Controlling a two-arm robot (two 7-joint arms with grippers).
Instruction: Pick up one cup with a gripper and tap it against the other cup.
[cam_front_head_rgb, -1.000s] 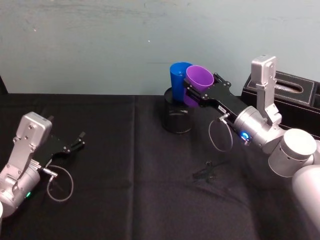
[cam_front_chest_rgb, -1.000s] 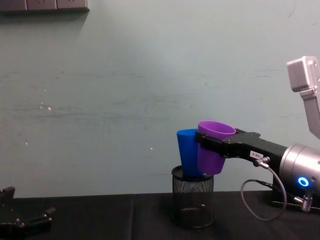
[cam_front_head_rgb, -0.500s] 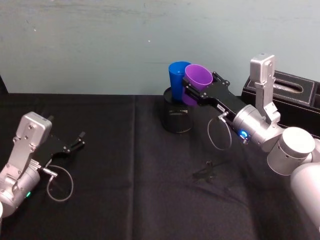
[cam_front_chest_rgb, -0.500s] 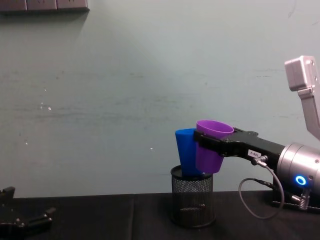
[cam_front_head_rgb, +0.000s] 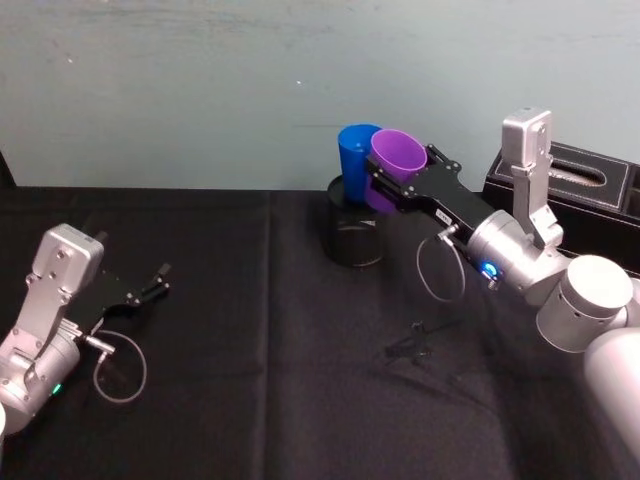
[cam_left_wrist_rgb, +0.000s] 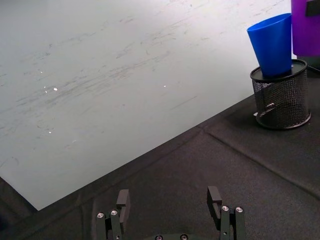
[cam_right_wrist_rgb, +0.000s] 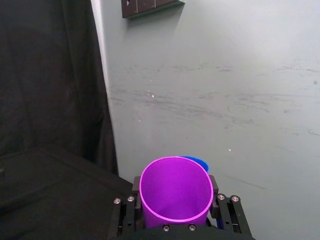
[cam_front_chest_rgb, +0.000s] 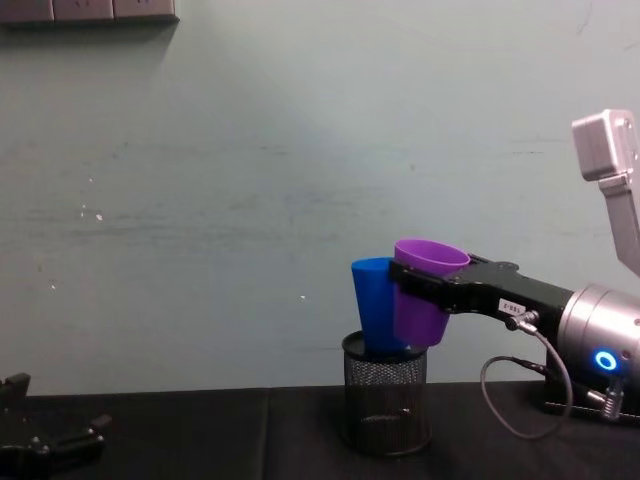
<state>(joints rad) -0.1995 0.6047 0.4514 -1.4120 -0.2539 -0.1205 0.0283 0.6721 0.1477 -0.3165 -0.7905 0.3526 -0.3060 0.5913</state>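
Nearest, at the left of the black-clothed table (cam_front_head_rgb: 250, 380), the left gripper (cam_front_head_rgb: 157, 281) was seen parked low over the cloth, its fingers spread apart with nothing between them. Farther in and to the right, the right arm was stretched forward and leftward — a silver wrist (cam_front_head_rgb: 510, 262) with a lit blue ring and a looped cable (cam_front_head_rgb: 440, 272) — and the right gripper (cam_front_head_rgb: 405, 172) was clamped on the purple cup (cam_front_head_rgb: 398, 152), one flat jaw on each side just under the rim. The cup was held upright in the air, mouth up, its base close above the rim of the black mesh pen holder (cam_front_head_rgb: 352, 240). The blue cup (cam_front_head_rgb: 352, 160) was stood on top of that holder, slightly tilted, rising well above the mesh. The purple cup was set against the blue one's right side — in the chest view no gap could be made out between the two walls. A black box (cam_front_head_rgb: 585, 190) was placed at the far right, and a pale teal wall (cam_front_head_rgb: 200, 90) was seen behind.
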